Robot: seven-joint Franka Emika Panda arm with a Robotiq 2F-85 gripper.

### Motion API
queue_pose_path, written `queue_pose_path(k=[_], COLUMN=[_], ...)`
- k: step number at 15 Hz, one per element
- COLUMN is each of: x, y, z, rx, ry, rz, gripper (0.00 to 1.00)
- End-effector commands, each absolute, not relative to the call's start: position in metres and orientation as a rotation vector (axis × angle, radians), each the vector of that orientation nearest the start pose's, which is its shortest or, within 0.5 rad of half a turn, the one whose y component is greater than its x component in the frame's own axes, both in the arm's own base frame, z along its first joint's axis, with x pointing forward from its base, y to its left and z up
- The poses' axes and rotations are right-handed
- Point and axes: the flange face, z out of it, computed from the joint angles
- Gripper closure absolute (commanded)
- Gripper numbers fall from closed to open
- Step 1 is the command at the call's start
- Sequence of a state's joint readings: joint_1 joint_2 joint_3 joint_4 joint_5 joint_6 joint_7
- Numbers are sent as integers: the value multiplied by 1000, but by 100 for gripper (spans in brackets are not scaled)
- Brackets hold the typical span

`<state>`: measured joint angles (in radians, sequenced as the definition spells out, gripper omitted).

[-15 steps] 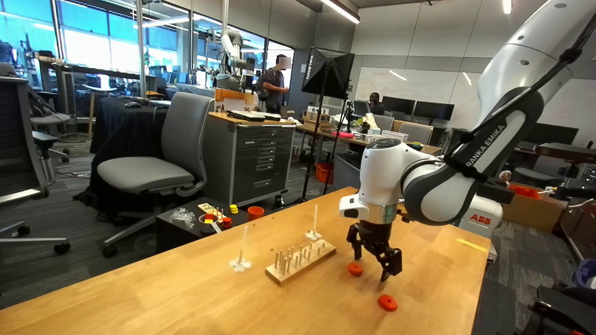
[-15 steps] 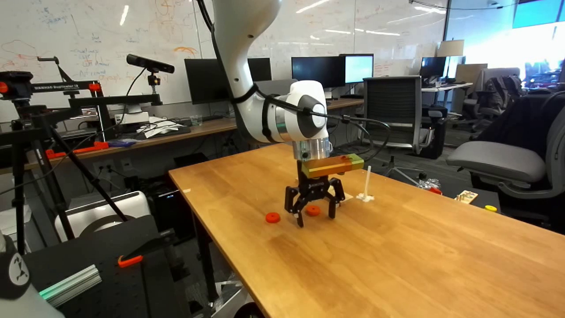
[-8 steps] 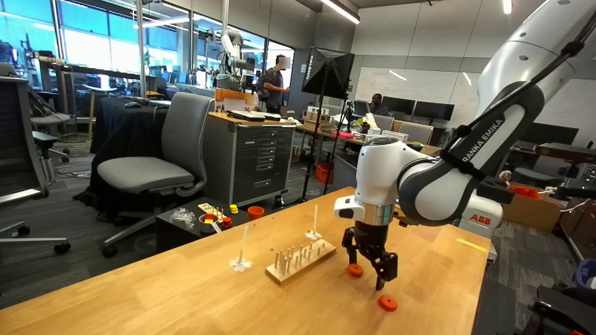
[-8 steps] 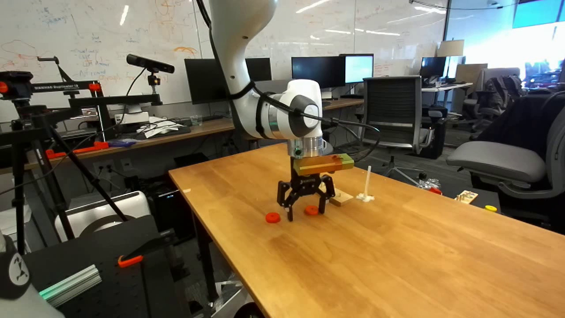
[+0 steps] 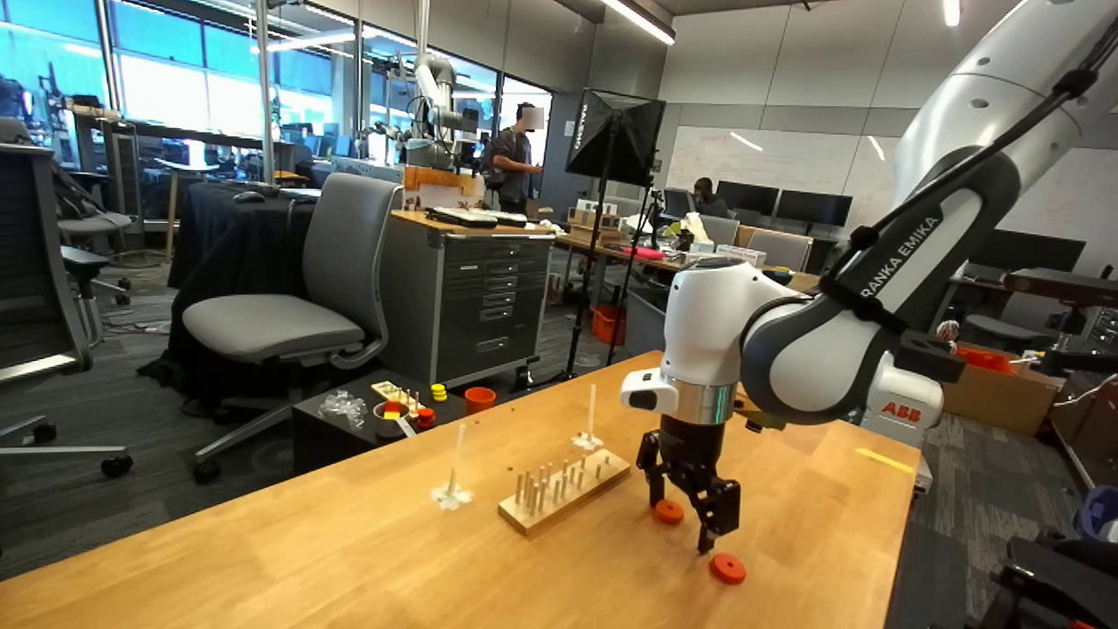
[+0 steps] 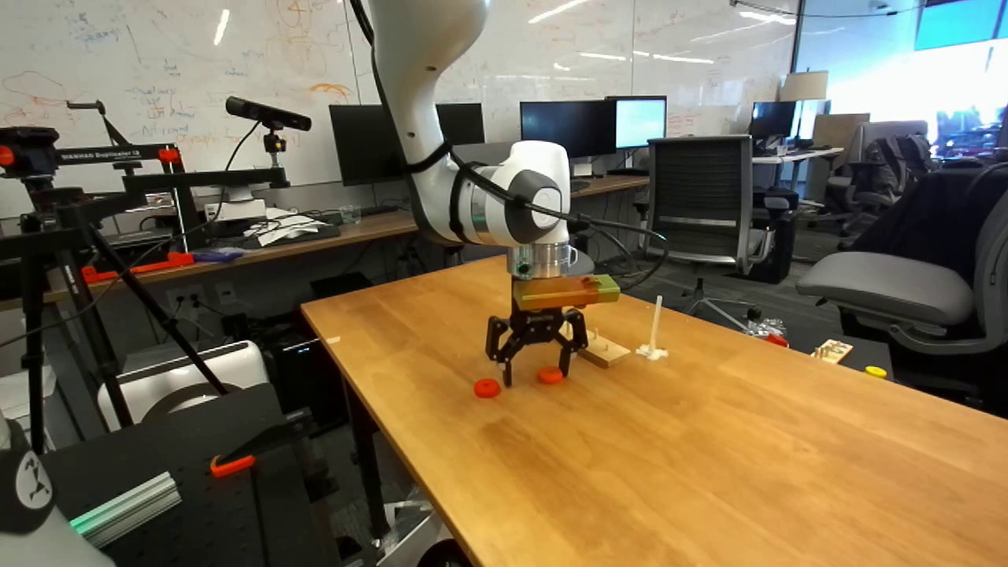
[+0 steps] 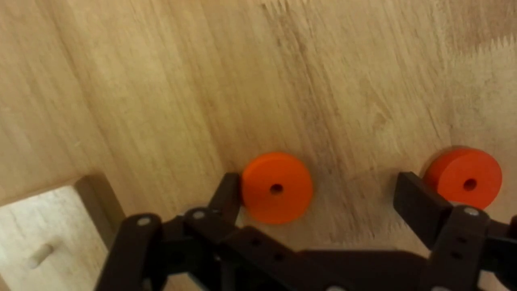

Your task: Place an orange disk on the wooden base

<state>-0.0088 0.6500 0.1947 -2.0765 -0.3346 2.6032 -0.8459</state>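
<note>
Two flat orange disks with centre holes lie on the wooden table. My gripper (image 7: 319, 182) is open and low over the table, around the orange disk (image 7: 278, 204), which also shows in both exterior views (image 5: 670, 512) (image 6: 550, 376). One finger is against or very close to this disk's side, with a wide gap to the other finger. The second orange disk (image 7: 482, 171) lies just outside that other finger; it also shows in both exterior views (image 5: 728, 569) (image 6: 487, 387). The wooden base (image 5: 524, 521) with rows of pegs lies beside the gripper, partly visible in the wrist view (image 7: 48, 226).
Two thin upright rods, the near rod (image 5: 458, 463) and the far rod (image 5: 592, 415), stand taped to the table beyond the base. A low black stand (image 5: 341, 450) beside the table holds another peg board (image 5: 382, 390) and cups. A white ABB robot (image 5: 904, 415) stands behind the arm.
My open gripper has shifted towards the second disk. The disk between its fingers has slid slightly the same way. The second disk and the base have not moved.
</note>
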Motion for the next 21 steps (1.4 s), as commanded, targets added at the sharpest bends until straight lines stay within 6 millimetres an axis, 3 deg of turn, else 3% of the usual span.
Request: queue_pose_path(k=[1, 3, 4, 6, 12, 21], x=[553, 554, 555, 558, 560, 569], y=[121, 118, 117, 115, 115, 133], z=[106, 106, 106, 108, 111, 121], rx=[-2521, -2553, -2567, -2600, -2649, -2769], ry=[-1843, -1815, -1802, -1772, -1712, -1527], rz=[138, 140, 141, 142, 142, 134], gripper=[0, 0, 25, 34, 77, 82])
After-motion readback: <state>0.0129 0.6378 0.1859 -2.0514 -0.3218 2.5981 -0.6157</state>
